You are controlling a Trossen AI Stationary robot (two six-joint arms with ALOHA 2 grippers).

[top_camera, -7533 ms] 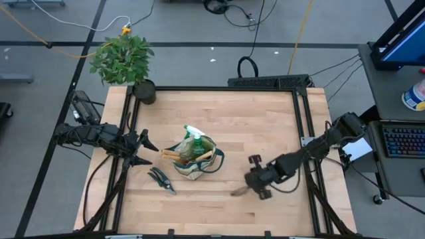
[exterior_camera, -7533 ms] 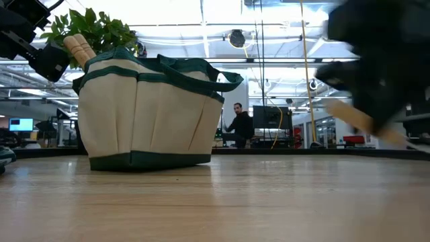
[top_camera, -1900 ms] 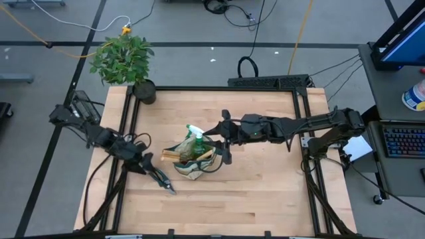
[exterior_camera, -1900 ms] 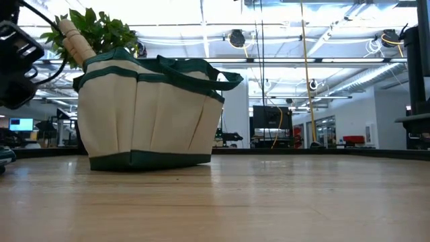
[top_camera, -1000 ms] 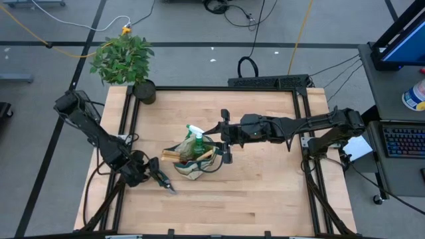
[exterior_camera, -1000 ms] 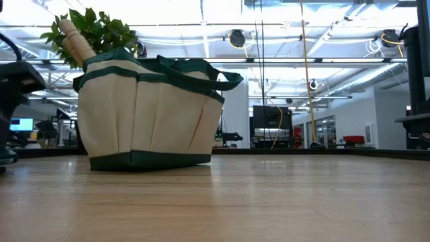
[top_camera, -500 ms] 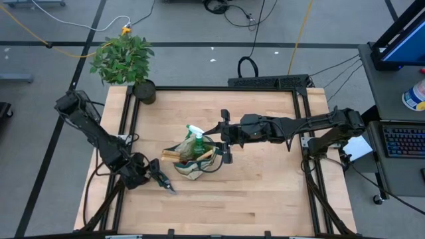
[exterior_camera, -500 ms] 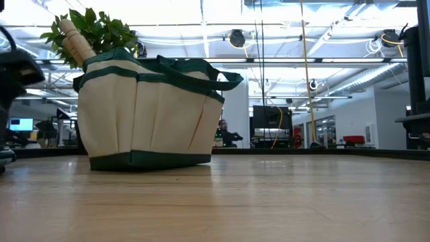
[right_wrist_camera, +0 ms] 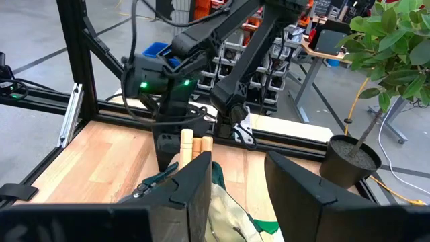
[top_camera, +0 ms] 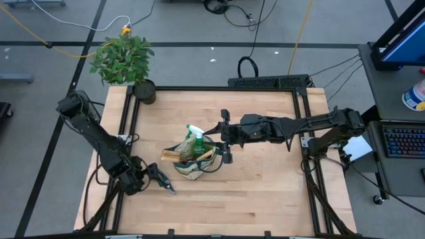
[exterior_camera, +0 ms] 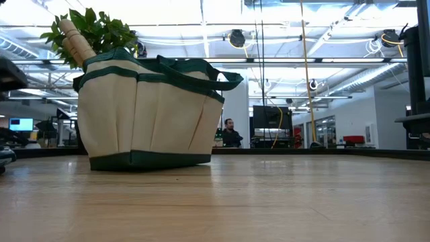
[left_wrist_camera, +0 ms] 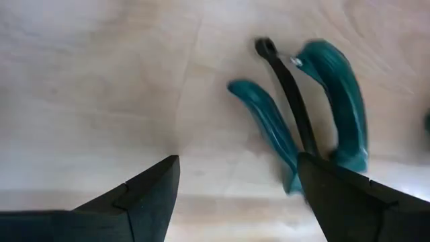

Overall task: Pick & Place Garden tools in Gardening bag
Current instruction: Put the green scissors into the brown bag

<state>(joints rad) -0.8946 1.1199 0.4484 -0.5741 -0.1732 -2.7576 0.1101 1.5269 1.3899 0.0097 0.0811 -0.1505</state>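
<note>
The beige gardening bag [top_camera: 192, 160] with green trim stands mid-table, holding a green spray bottle [top_camera: 194, 138] and wooden tool handles [top_camera: 171, 155]. The pruning shears [top_camera: 163, 182] lie flat on the table left of the bag; their teal handles [left_wrist_camera: 302, 114] fill the left wrist view. My left gripper [top_camera: 151, 175] points down beside the shears, open, with one teal handle partly between its fingers [left_wrist_camera: 238, 185], near the right one. My right gripper [top_camera: 220, 137] hovers level above the bag's right rim, open [right_wrist_camera: 235, 178] and holding nothing.
A potted plant [top_camera: 123, 58] in a black pot [top_camera: 145, 91] stands at the table's far left corner. Bare wood [top_camera: 265, 192] lies right of and in front of the bag. A person [exterior_camera: 230, 131] shows far off in the room.
My left gripper has shifted a little toward the table's near edge, next to the shears, and stays open. The shears and the bag have kept their places.
</note>
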